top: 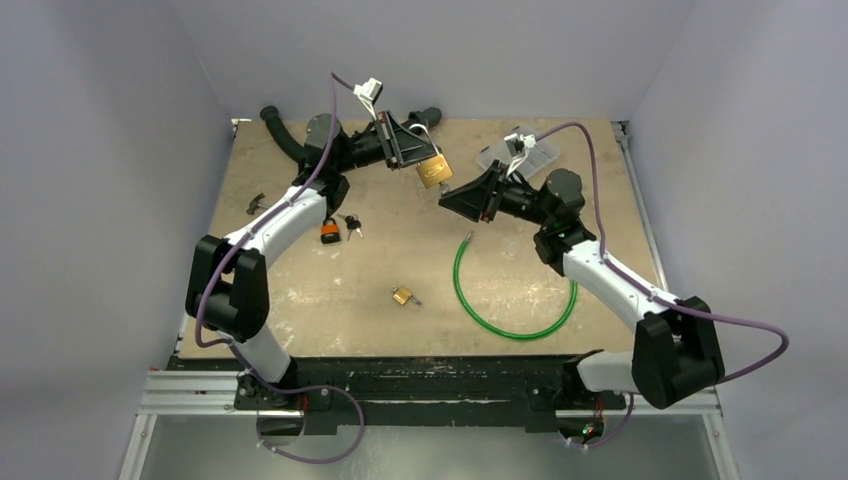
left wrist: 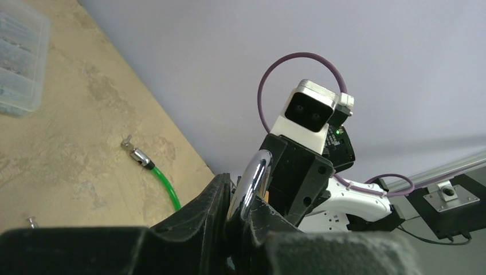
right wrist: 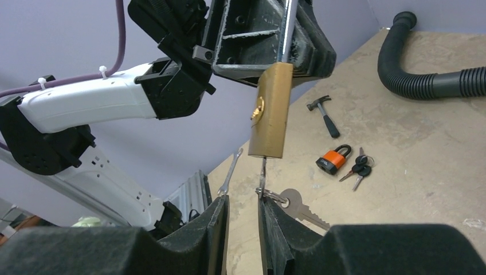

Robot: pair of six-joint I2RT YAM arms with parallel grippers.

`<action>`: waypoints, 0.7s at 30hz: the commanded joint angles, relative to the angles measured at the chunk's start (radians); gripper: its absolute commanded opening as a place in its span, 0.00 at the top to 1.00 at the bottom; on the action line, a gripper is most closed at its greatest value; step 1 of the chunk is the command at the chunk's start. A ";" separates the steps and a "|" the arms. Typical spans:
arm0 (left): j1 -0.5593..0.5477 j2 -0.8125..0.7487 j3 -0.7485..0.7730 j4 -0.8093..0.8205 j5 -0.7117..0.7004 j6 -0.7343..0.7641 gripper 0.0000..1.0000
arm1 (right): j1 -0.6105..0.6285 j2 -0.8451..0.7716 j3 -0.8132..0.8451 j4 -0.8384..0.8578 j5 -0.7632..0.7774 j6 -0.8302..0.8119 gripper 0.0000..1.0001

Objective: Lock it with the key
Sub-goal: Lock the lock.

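Above the far edge of the surface (top: 300,320), the left gripper (top: 422,155) is clamped tight on the shackle (left wrist: 251,183) of the brass padlock (right wrist: 270,112), and the lock hangs in the air, body down. Right under it, the key (right wrist: 262,172) is seated in the padlock's bottom, with a ring and a spare key (right wrist: 298,207) dangling from it. The right gripper (right wrist: 242,203) sits just below, jaws parted by a narrow gap. The key lines up with the tip of one finger rather than the gap, and contact is too close to call.

Down on the surface, an orange padlock (top: 330,231) lies with its keys (top: 352,224) toward the left edge. A small brass padlock (top: 403,295) rests mid-surface, and a green cable loop (top: 520,325) curls toward the near right corner. A black hose (top: 285,135) occupies the far left corner.
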 commanded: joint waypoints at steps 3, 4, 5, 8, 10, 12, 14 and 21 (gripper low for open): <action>-0.003 -0.043 0.011 0.118 0.003 -0.047 1.00 | 0.002 0.012 0.026 0.053 0.027 0.023 0.67; -0.004 -0.042 0.011 0.119 0.004 -0.049 1.00 | 0.001 0.015 0.027 0.051 0.030 0.022 0.66; -0.004 -0.042 0.009 0.120 0.005 -0.051 1.00 | 0.001 0.018 0.029 0.049 0.024 0.017 0.65; -0.004 -0.044 0.000 0.125 0.013 -0.053 1.00 | -0.005 0.013 0.028 0.048 -0.015 0.016 0.63; -0.004 -0.048 -0.005 0.126 0.017 -0.052 1.00 | -0.016 0.005 0.029 0.049 -0.051 0.014 0.62; -0.004 -0.048 -0.008 0.133 0.022 -0.054 1.00 | -0.023 -0.015 0.036 0.026 -0.084 -0.010 0.62; -0.002 -0.046 -0.008 0.135 0.025 -0.053 1.00 | -0.023 -0.044 0.050 -0.041 -0.104 -0.073 0.59; -0.004 -0.032 -0.010 0.166 0.028 -0.079 1.00 | -0.029 -0.077 0.095 -0.190 -0.106 -0.144 0.57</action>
